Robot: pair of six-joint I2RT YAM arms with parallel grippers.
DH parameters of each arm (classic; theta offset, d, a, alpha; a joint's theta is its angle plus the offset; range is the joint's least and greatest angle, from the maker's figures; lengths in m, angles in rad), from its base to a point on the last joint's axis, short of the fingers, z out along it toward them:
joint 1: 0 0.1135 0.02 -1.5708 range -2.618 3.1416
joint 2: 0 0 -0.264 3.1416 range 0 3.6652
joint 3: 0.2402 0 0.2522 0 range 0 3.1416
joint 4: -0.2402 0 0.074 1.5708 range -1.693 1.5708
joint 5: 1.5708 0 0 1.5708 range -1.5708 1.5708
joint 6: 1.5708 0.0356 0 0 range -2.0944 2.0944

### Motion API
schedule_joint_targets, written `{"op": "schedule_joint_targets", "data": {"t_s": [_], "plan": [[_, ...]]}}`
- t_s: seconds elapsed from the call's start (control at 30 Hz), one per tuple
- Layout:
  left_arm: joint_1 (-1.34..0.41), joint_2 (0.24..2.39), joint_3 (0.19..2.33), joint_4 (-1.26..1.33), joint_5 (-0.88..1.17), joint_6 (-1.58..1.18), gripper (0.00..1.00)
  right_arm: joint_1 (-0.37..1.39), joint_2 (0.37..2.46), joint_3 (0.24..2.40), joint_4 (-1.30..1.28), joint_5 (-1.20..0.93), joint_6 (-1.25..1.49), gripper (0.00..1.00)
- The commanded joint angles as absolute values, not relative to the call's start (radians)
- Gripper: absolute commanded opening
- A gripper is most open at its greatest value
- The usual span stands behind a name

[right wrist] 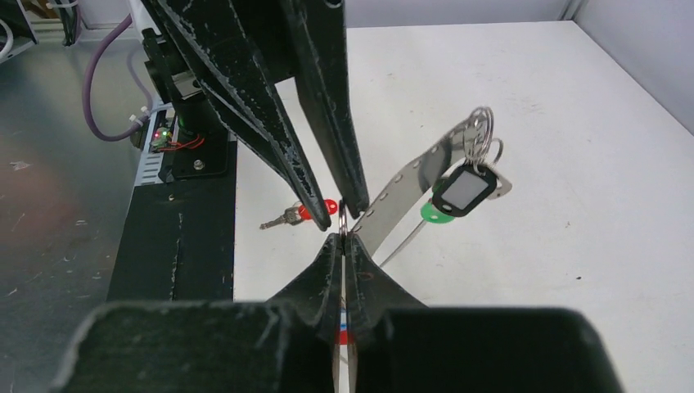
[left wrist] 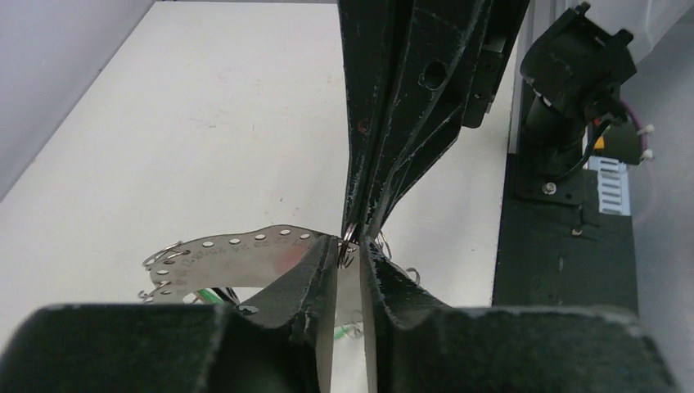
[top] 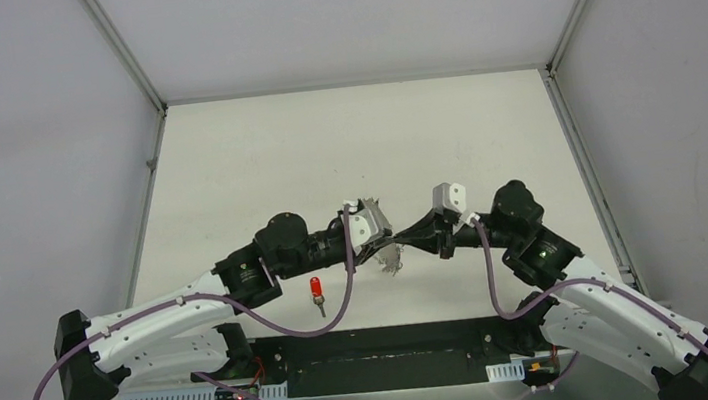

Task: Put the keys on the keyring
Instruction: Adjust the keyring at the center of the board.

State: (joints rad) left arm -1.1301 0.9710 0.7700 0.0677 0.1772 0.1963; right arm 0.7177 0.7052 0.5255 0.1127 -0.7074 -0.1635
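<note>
The left gripper (left wrist: 352,252) was easing open at one end of the keyring (left wrist: 237,250) — a perforated grey band held above the table (top: 255,161). The right gripper (right wrist: 344,241) met it tip to tip, fingers pressed shut at a small split ring (right wrist: 344,223). A green key (right wrist: 431,213) hung from the band — a red key (top: 317,288) lay apart on the table.

Left pincer (left wrist: 350,248) meets right pincer (right wrist: 344,239), only the right closed.

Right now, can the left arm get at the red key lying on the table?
Probably not directly. The left fingers are busy at the keyring, and the red key lies back beside that arm's own forearm; nothing covers it, but the arm must fold back.
</note>
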Motion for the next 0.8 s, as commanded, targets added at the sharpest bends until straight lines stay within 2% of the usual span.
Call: {"op": "schedule_joint_targets", "data": {"t_s": [0.0, 0.1, 0.23, 0.47, 0.6, 0.77], "plan": [[-1.123, 0.912, 0.806, 0.027, 0.139, 0.21, 0.25, 0.723, 0.719, 0.643, -0.044, -0.744, -0.241, 0.0], [-1.124, 0.901, 0.838, -0.086, 0.13, 0.235, 0.36, 0.724, 0.742, 0.701, -0.204, -0.731, -0.301, 0.0], [-1.123, 0.912, 0.867, -0.178, 0.136, 0.251, 0.42, 0.724, 0.786, 0.785, -0.392, -0.712, -0.372, 0.0], [-1.124, 0.999, 0.887, -0.182, 0.207, 0.25, 0.51, 0.724, 0.884, 0.916, -0.622, -0.684, -0.437, 0.0], [-1.124, 1.065, 0.885, -0.118, 0.257, 0.251, 0.51, 0.724, 0.903, 0.926, -0.631, -0.694, -0.416, 0.0], [-1.124, 1.116, 0.887, -0.065, 0.289, 0.254, 0.39, 0.724, 0.887, 0.89, -0.563, -0.7, -0.355, 0.0]]}}
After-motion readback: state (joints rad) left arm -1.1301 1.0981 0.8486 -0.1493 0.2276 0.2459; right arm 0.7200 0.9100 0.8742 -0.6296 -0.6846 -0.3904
